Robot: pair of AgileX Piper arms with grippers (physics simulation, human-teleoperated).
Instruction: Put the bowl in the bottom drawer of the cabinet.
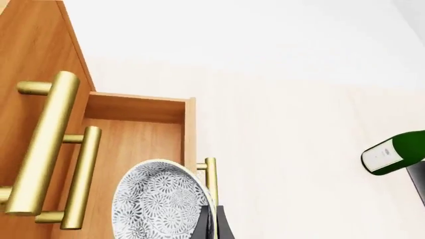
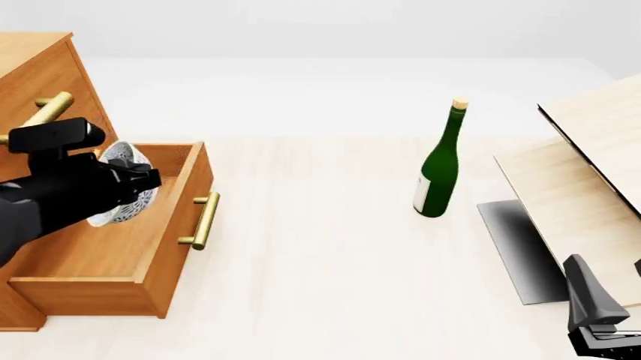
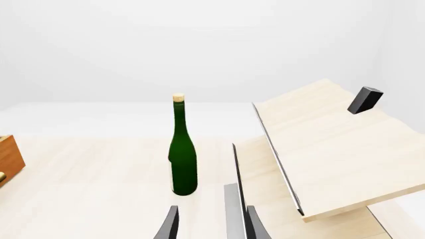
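The bowl [image 2: 122, 196], white with a grey-blue pattern, hangs tilted on its side over the open bottom drawer [image 2: 110, 251] of the cabinet [image 2: 35, 71]. My left gripper [image 2: 138, 182] is shut on the bowl's rim. In the left wrist view the bowl [image 1: 159, 199] covers part of the drawer floor [image 1: 136, 137], and a dark finger [image 1: 219, 224] presses its edge. The drawer's brass handle [image 2: 203, 220] faces right. My right gripper [image 2: 599, 330] rests open and holds nothing at the table's near right corner, far from the cabinet.
A tall green bottle [image 2: 440, 169] stands upright mid-table. Pale wooden boards with a dark panel [image 2: 561, 195] lean at the right. Brass handles of the upper drawers [image 1: 47, 144] stick out just above the open drawer.
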